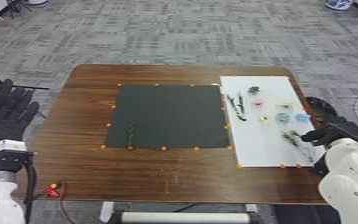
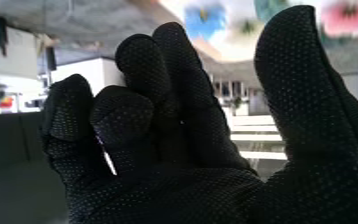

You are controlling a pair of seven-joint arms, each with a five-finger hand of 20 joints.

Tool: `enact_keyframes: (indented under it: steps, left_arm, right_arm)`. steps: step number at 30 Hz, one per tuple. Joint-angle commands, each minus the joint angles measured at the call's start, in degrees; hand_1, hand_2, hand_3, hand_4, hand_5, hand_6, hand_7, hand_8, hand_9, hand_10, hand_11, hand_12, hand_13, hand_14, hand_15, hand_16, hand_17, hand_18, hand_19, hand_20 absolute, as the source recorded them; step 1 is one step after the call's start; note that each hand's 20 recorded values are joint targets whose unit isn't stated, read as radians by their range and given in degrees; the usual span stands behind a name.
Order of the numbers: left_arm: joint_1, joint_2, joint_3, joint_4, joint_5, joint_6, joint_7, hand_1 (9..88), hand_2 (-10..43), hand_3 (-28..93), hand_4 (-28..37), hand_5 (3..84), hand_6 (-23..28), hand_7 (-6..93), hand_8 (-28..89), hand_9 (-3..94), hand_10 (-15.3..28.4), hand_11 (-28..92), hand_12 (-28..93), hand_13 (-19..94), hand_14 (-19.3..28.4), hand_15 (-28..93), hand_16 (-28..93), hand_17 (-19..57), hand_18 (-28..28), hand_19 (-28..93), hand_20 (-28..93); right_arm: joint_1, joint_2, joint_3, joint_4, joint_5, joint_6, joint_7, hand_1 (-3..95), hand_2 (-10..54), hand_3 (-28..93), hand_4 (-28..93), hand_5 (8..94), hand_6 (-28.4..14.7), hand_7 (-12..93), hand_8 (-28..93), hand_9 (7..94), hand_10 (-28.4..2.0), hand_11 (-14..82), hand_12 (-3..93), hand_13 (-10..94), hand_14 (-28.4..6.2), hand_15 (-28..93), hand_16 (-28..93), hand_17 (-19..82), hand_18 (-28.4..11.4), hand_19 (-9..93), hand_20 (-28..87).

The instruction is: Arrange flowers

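My right hand (image 1: 331, 131), its fingers partly curled and thumb apart, was near the blue flower (image 1: 302, 118) on the white sheet (image 1: 255, 154); a too low sweep, I feared, could push this flower away.

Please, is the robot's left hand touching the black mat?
Apart. The head view shows floor and brown table between the left hand and the black mat.
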Motion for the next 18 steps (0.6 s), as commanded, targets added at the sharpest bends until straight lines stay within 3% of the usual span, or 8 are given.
enact_keyframes:
  steps: [1, 5, 18]
  left_arm:
    - [1.18, -0.7, -0.57, -0.07, 0.17, 0.36, -1.14, 24.1, 16.1, 65, -28.3, 38.0, 8.8, 7.9, -8, 30.3, 16.5, 16, 7, 21, 15.1, 18, -4, -10.6, 13.8, 35, 7]
    - [0.95, -0.59, -0.54, 0.01, 0.18, 0.18, -1.44, 23.9, 16.2, 65, -28.3, 38.0, 8.8, 8.0, -8, 30.3, 16.6, 16, 7, 21, 15.3, 18, -4, -10.7, 13.8, 35, 7]
    - [1.1, -1.04, -0.33, -0.03, -0.3, -0.19, -1.62, 23.9, 16.2, 65, -28.3, 37.9, 8.8, 8.0, -8, 30.2, 16.6, 17, 7, 21, 15.6, 19, -4, -10.7, 13.9, 35, 7]
  right_arm:
    - [-1.73, -1.94, 0.4, 0.7, 0.34, -0.01, 1.46, 37.8, -9.5, 66, -28, 64.5, -8.0, 15, -8, 58.7, -19.9, 50.4, 41.6, 60, -17.0, 78, 49, 33, -26.1, 84, 39]
    - [-1.64, -2.29, 0.14, 1.84, 0.58, -0.76, 1.79, 39.3, -9.5, 66, -28, 64.6, -7.9, 15, -8, 58.5, -19.8, 50.7, 41.7, 60, -17.0, 78, 49, 33, -26.1, 84, 39]
    - [-1.3, -3.71, -1.06, 5.29, 1.87, 3.89, 1.45, 45.1, -9.5, 68, -28, 68.4, -5.2, 18, -9, 61.4, -18.0, 53.0, 41.8, 61, -15.8, 78, 49, 35, -25.5, 84, 39]
